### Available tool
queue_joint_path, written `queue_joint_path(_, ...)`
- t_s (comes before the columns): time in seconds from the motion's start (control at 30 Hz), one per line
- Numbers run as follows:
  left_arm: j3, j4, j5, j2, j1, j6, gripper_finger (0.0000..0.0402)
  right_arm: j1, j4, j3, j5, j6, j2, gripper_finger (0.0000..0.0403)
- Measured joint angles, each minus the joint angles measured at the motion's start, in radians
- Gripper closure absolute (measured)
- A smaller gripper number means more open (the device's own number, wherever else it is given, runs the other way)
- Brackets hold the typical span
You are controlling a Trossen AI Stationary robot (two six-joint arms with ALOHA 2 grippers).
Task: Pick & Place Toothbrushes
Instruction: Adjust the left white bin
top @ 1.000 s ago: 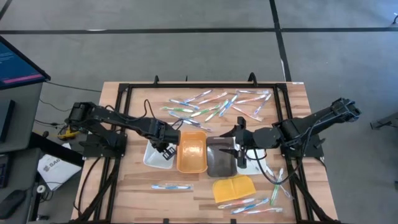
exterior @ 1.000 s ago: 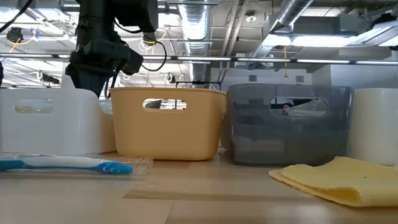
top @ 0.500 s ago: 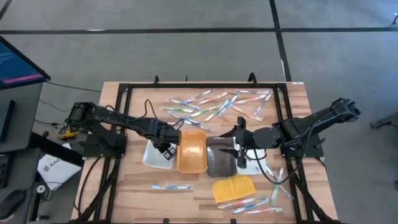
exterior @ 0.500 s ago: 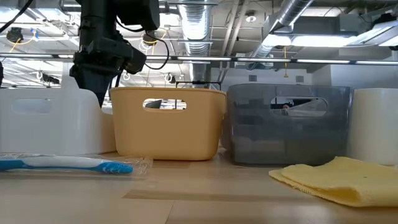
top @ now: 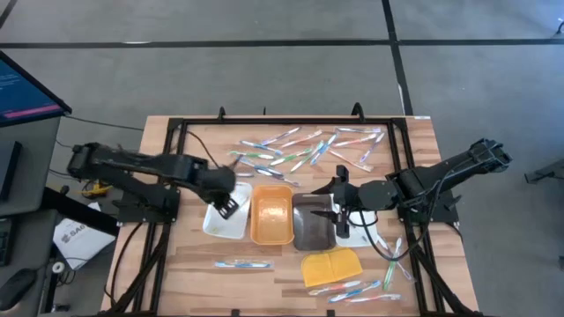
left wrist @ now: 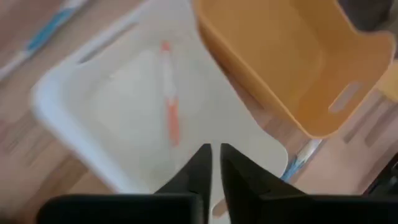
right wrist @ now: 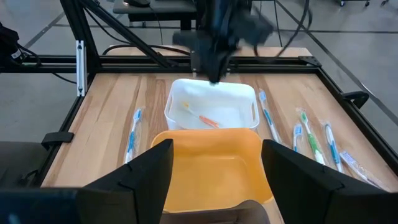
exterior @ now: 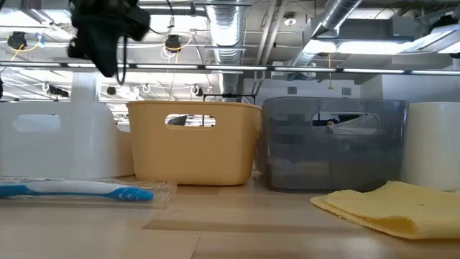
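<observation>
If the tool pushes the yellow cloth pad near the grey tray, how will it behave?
The yellow cloth pad lies folded and sagging, so it is probably floppy and light. It would likely bunch or slide rather than roll.

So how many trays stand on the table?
4, in one row: a white tray at the left end, then an orange tray, a grey tray, and a second white tray at the right end, partly hidden under the right arm.

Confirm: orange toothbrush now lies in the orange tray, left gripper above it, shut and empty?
Not quite. The orange toothbrush lies in the white tray, not the orange tray beside it; the left wrist view shows this. The rest holds: the left gripper is above it, shut and empty.
</observation>
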Motion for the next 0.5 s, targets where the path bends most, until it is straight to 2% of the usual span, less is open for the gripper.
queue_joint_path(0.1, 0.0, -0.106, -0.044, -0.064, -0.004, -0.071, 0.0397, 0.0, 0.0, 0.0, 0.0, 0.0, 0.0, 0.0163)
queue_joint_path(0.23, -0.015, -0.235, -0.044, -0.087, -0.004, -0.157, 0.0401, 0.0, 0.0, 0.0, 0.0, 0.001, 0.0, 0.0163)
queue_joint_path(0.5, -0.137, -0.257, 0.062, -0.047, -0.004, -0.184, 0.0402, 0.0, 0.0, 0.0, 0.0, 0.008, 0.0, 0.0163)
